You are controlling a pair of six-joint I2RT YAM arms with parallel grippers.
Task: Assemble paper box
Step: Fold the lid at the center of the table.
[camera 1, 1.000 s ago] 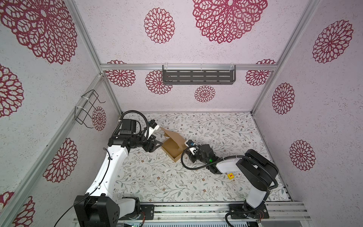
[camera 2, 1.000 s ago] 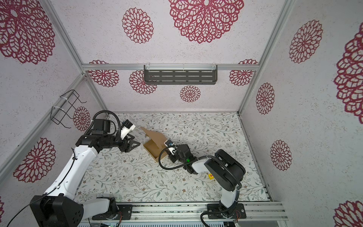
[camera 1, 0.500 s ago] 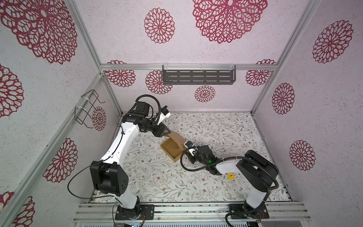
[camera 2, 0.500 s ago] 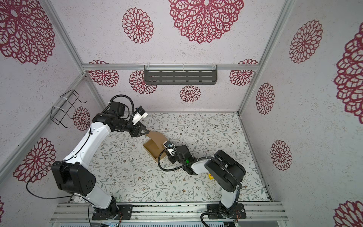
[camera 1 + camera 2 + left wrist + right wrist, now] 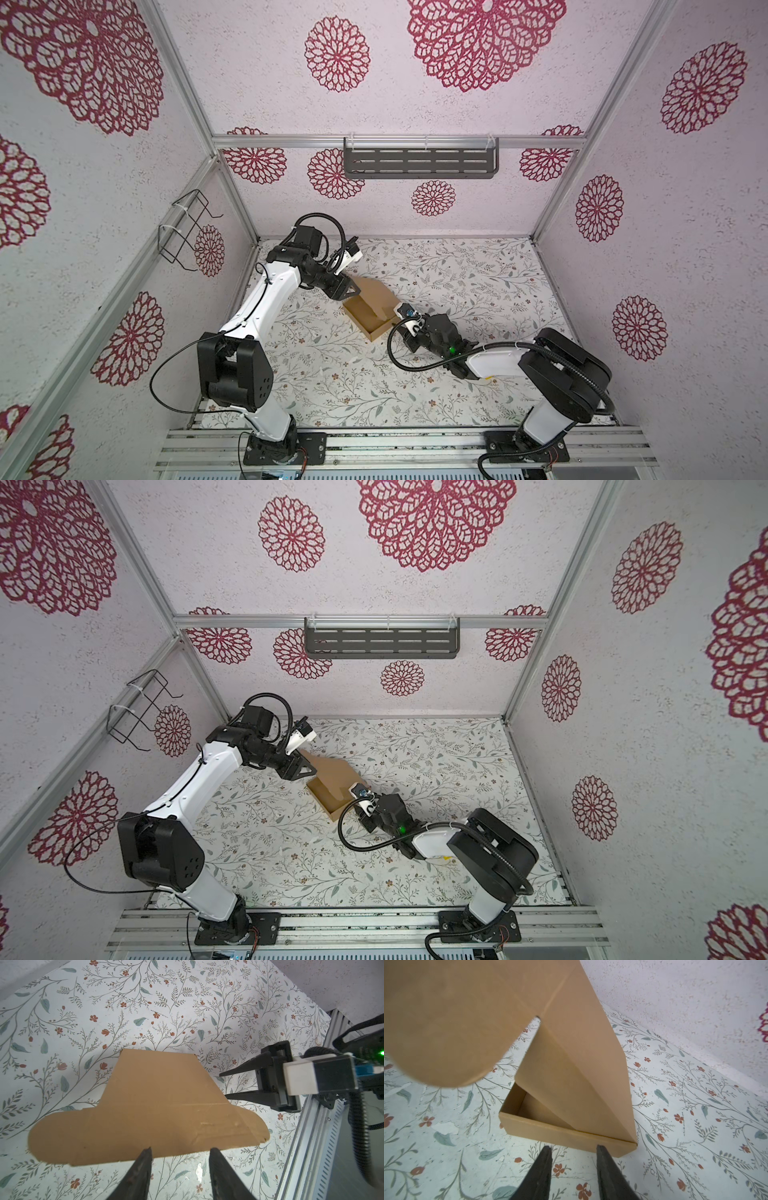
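Lid-closing is pending: paper box [image 5: 368, 318] is sitting just 10 o'clock of centre on the mat [image 5: 457, 282], lid [image 5: 571, 1064] standing open. Left gripper [image 5: 179, 1150] at its 10 o'clock and right gripper [image 5: 573, 1148] at 4 are hovering spread, apparently empty; the lid is needing a push down.

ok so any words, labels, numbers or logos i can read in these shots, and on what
None readable in any view.
cardboard box: plain, no print.
walls and table cover: flower patterns only.
right arm: a green light, no label legible.
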